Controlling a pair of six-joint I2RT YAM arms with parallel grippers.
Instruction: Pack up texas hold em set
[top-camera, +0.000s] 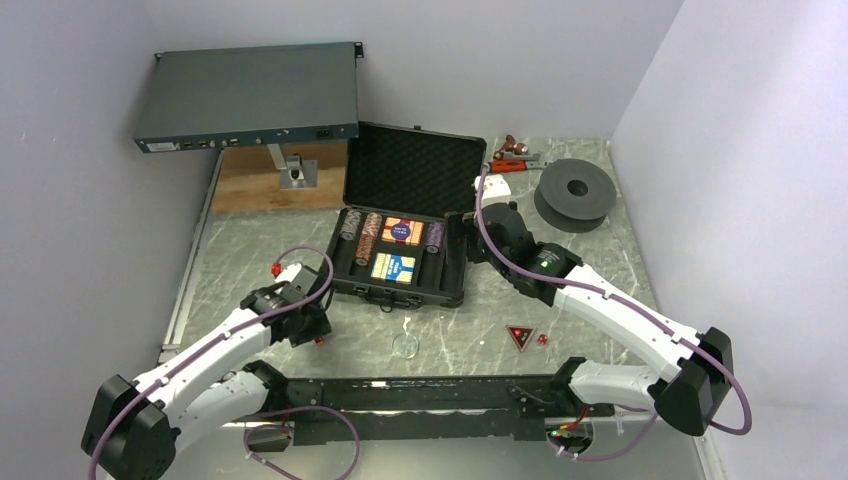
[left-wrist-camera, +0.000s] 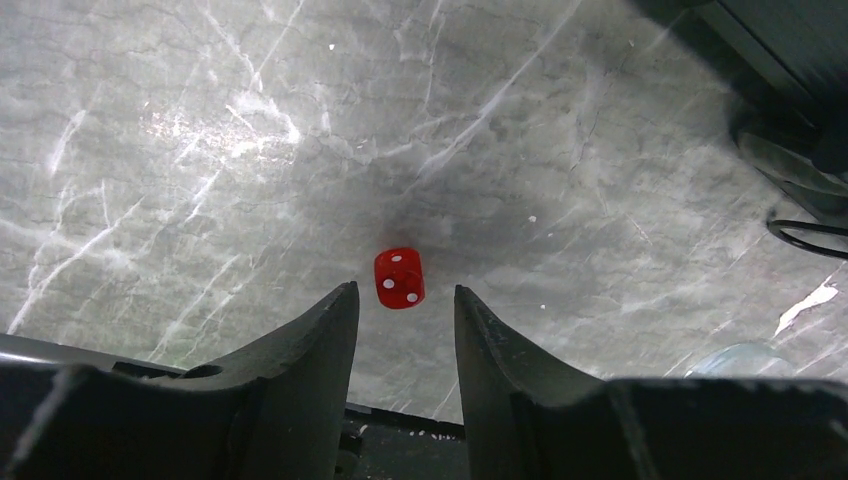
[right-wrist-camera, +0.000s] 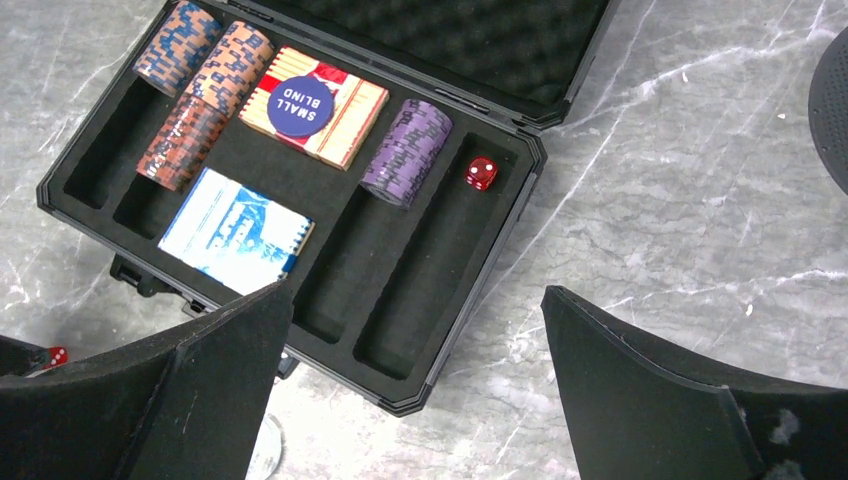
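The black case (top-camera: 400, 295) lies open at mid-table, its foam lid (right-wrist-camera: 440, 35) raised. It holds striped chip rows (right-wrist-camera: 200, 90), purple chips (right-wrist-camera: 405, 150), a red deck (right-wrist-camera: 330, 115) under a "SMALL BLIND" disc, a blue deck (right-wrist-camera: 235, 230) and a red die (right-wrist-camera: 481, 172). My left gripper (left-wrist-camera: 405, 295) is open and low over the table. A red die (left-wrist-camera: 399, 277) lies just ahead of its tips, untouched. My right gripper (right-wrist-camera: 415, 300) is open and empty by the case's right back corner. The triangular marker (top-camera: 518, 336) and a die (top-camera: 543, 341) lie on the table at front right.
A grey-blue rack unit (top-camera: 250, 95) stands at the back left above a wooden board (top-camera: 270, 180). A black spool (top-camera: 573, 193) and small red tools (top-camera: 515, 155) are at the back right. A clear round disc (top-camera: 405, 346) lies in front of the case.
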